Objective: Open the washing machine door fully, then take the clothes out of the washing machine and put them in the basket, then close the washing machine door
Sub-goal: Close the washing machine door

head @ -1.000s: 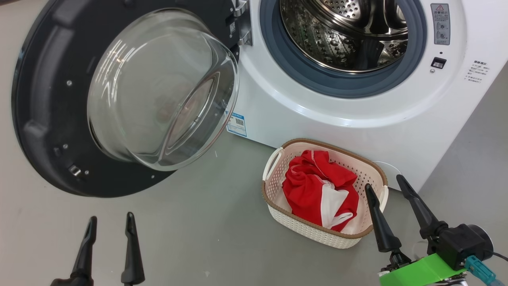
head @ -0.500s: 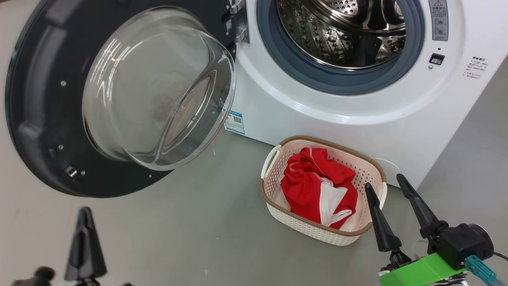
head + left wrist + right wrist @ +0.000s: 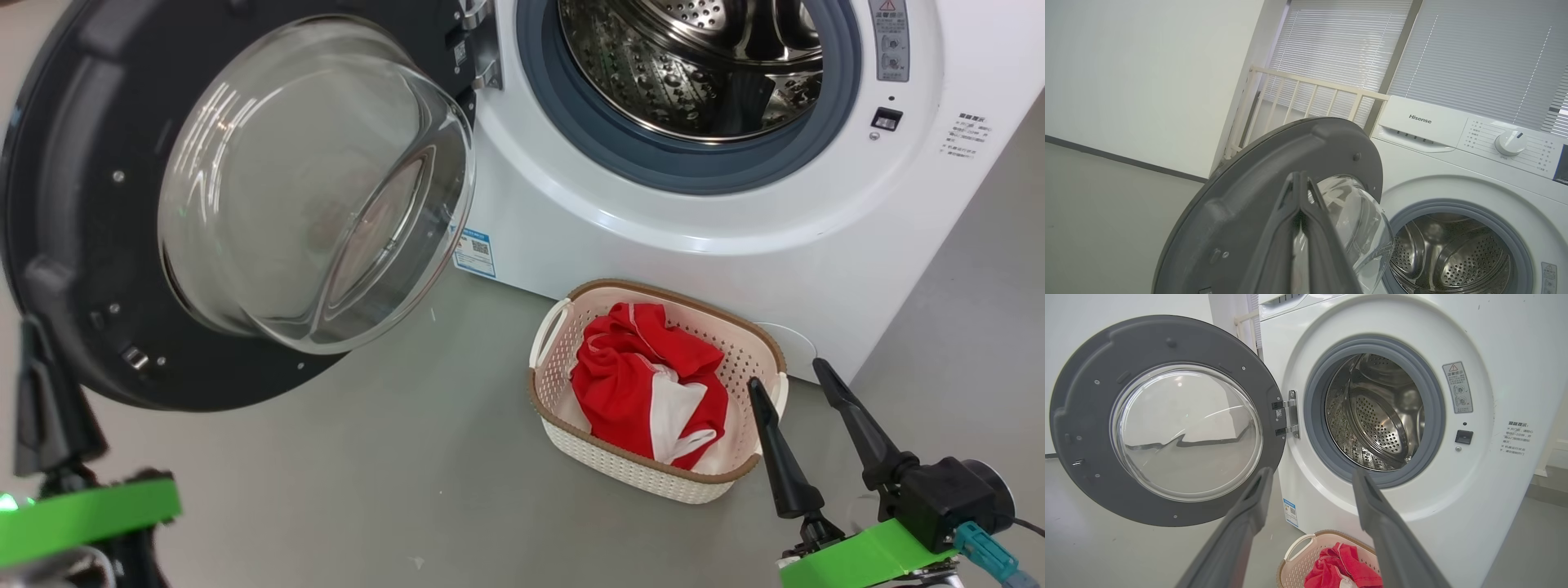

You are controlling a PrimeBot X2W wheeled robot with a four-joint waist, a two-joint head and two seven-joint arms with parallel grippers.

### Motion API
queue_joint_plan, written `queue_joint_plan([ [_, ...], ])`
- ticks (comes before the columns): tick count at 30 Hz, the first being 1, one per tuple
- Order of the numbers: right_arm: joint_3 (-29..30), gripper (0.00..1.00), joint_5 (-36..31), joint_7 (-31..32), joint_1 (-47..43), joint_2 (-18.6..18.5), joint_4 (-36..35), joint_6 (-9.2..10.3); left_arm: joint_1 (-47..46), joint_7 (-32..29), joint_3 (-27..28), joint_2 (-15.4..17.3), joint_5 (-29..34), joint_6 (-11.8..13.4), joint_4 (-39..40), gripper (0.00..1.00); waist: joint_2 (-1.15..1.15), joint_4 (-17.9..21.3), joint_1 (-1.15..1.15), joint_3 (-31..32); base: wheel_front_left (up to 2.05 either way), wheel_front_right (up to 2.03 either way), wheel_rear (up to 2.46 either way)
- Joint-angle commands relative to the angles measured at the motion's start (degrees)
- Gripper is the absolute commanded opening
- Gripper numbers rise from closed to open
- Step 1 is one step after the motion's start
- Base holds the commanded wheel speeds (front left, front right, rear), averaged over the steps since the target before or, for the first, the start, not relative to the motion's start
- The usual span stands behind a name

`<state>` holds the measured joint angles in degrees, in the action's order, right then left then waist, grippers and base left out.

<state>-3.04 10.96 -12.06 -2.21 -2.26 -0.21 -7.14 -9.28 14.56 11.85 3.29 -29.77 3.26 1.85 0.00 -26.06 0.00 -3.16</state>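
The washing machine door (image 3: 82, 204) stands swung wide open to the left, glass bowl (image 3: 310, 188) bulging toward me. The washing machine (image 3: 694, 245) shows a bare steel drum (image 3: 694, 57). On the floor before it, the basket (image 3: 620, 465) holds the red and white clothes (image 3: 629, 384). My left gripper (image 3: 28, 331) is shut on nothing, its tip up against the door's lower left rim. In the left wrist view this gripper (image 3: 1299, 179) points at the door (image 3: 1241, 204). My right gripper (image 3: 787, 376) is open beside the basket's right end; the right wrist view shows it (image 3: 1312, 472) above the clothes (image 3: 1339, 567).
Grey floor (image 3: 367, 474) stretches between the door and the basket. A blue label (image 3: 473, 251) sits low on the washer's front. Behind the washer stand a pale wooden railing (image 3: 1306, 94) and window blinds (image 3: 1474, 53).
My left gripper has shut and has risen leftward to the door's lower rim. The head view has shifted a little. The right gripper keeps its place.
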Motion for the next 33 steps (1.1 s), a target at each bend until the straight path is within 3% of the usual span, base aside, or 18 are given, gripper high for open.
queue_joint_plan([
  [1,-1.7,1.0,-0.4,0.1,0.9,-0.6,-1.8,-0.35,-2.8,0.4,2.6,2.0,-0.8,-0.7,0.5,0.0,0.0,0.1,0.0,0.0,0.0,0.0,0.0],
  [8,-2.0,1.0,-0.5,0.7,0.5,-0.6,-2.0,-0.35,-10.0,-0.3,7.4,3.9,-7.6,-2.2,-5.4,0.0,0.0,1.1,0.0,0.4,0.0,0.0,0.0],
  [14,-2.0,1.0,-0.4,0.9,0.1,-0.6,-2.3,-0.35,-15.9,-4.8,12.0,6.8,-15.7,-3.1,-11.7,0.0,0.0,2.1,0.0,0.7,0.0,0.0,0.0],
  [25,-2.1,1.0,-0.6,1.4,0.2,-0.6,-2.6,-0.35,-28.7,-18.2,16.7,13.2,-28.6,-2.3,-26.8,0.0,0.0,3.4,0.0,0.1,0.0,0.0,0.0],
  [33,-2.0,1.0,-1.1,1.8,0.7,-0.6,-2.9,-0.35,-34.8,-25.9,17.1,18.4,-31.7,0.2,-35.0,0.0,0.0,4.6,0.0,-1.1,0.0,0.0,0.0],
])
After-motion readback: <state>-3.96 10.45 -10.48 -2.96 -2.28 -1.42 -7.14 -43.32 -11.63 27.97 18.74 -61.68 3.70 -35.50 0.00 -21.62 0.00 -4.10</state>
